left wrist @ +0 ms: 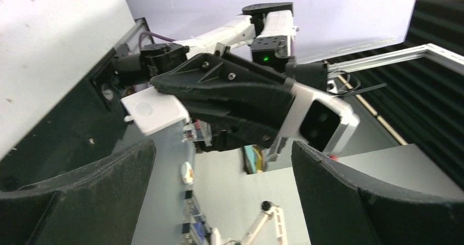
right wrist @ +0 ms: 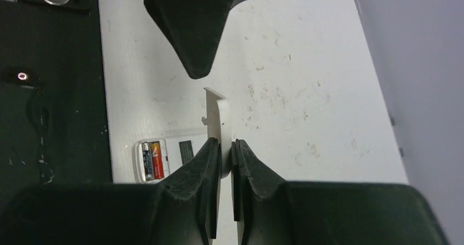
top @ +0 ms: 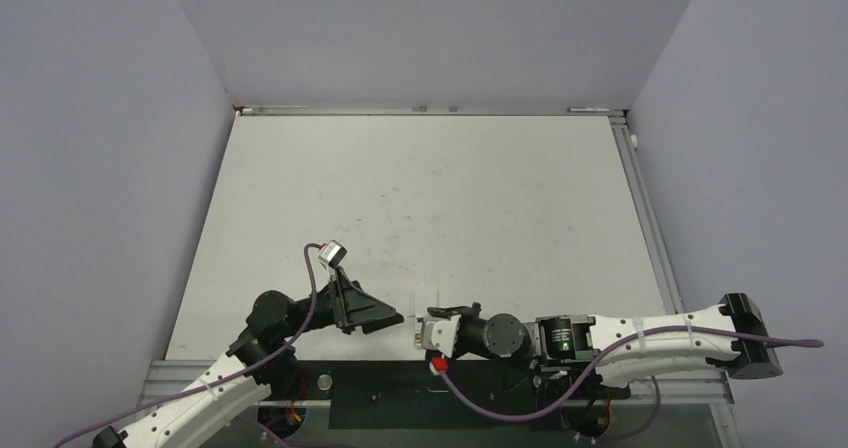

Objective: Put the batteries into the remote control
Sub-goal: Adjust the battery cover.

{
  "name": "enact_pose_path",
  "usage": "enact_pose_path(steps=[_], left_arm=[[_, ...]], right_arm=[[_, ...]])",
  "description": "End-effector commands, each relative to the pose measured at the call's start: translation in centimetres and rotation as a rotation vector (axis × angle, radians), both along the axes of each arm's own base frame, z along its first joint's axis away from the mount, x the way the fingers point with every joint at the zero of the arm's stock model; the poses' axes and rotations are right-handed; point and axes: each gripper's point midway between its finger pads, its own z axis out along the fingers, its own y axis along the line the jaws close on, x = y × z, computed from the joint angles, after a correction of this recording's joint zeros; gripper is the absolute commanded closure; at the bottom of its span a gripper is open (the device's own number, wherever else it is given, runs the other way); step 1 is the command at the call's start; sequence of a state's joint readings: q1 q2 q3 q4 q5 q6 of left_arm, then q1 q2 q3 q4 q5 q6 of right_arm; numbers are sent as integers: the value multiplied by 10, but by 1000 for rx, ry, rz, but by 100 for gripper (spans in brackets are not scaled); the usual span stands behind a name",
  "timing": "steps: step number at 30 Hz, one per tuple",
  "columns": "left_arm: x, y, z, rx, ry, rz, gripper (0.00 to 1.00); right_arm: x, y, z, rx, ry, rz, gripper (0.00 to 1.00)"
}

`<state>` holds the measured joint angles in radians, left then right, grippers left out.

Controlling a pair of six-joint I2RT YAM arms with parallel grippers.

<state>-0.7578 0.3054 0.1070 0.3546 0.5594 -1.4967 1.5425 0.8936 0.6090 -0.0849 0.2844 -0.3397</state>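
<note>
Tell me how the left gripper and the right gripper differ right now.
The left gripper stands wide open with nothing between its fingers; the right gripper is shut on a thin white cover plate. The left gripper reaches in from the left, the right gripper from the right, so they face each other. Both have black fingers and sit near the near edge of the table.

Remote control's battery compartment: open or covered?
Open: the batteries lie exposed in the remote control, and the right gripper pinches a thin white lid-like piece.
</note>
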Motion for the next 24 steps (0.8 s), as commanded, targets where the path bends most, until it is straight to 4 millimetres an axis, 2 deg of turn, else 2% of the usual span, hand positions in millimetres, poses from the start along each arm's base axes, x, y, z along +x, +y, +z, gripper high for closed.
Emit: enact_pose_path(steps=[1, 5, 14, 24], left_arm=[[-9, 5, 22, -108, 69, -56, 8], [-12, 5, 19, -109, 108, -75, 10], [-14, 5, 15, -123, 150, -99, 18], [-13, 3, 22, -146, 163, -119, 27]], right_arm=[[-2, 10, 28, 36, -281, 109, 92], [4, 9, 46, 72, -432, 107, 92], [13, 10, 66, 60, -623, 91, 92], [6, 19, 67, 49, -710, 144, 92]])
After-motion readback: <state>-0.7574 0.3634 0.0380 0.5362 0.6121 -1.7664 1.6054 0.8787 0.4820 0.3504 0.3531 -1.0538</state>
